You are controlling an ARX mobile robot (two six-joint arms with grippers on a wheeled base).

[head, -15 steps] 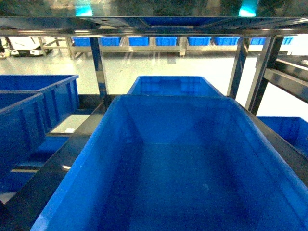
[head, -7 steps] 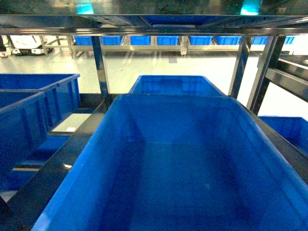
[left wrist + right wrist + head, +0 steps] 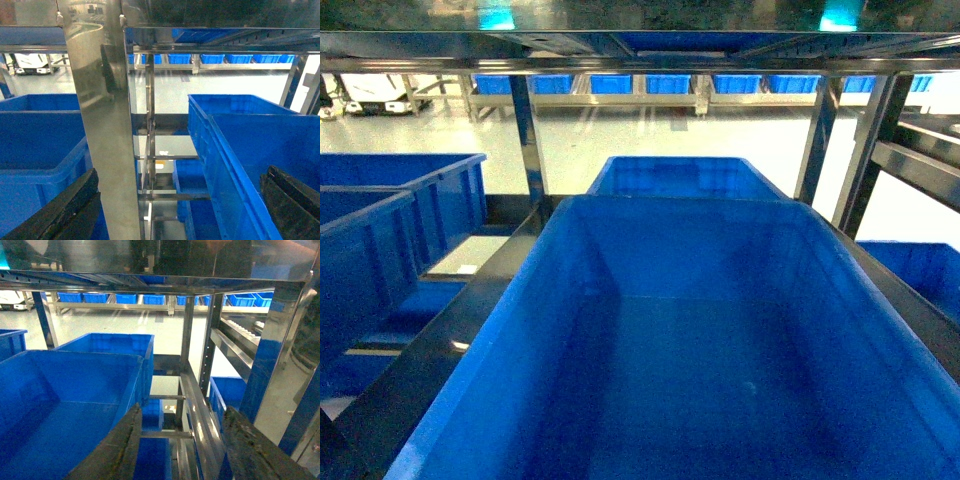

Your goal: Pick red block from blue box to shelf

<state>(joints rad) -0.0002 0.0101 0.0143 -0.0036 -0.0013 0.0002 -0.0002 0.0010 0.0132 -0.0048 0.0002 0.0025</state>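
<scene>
The robot is facing the shelf, and a large dark blue crate on the tier ahead is filling most of the head view; its floor is showing no contents. The red block is not appearing in any view, but the blue box is the open crate ahead, so only the block's position cannot be stated from here. The step in hand is judged to be locating the block, with the task at its very start. To do this well, the operator should be keeping both arms drawn clear of the shelf posts and turning or lowering the cameras until the block comes into sight, before any reach begins. The left gripper is standing released, its two dark fingers spread wide with a shelf post between them in the frame; the right gripper is likewise released and holding nothing. The left wrist view is also showing the crates to the left of the post and the lower rungs beneath. The right wrist view is adding the shelf's right-hand uprights and a crate lower down beside them.
</scene>
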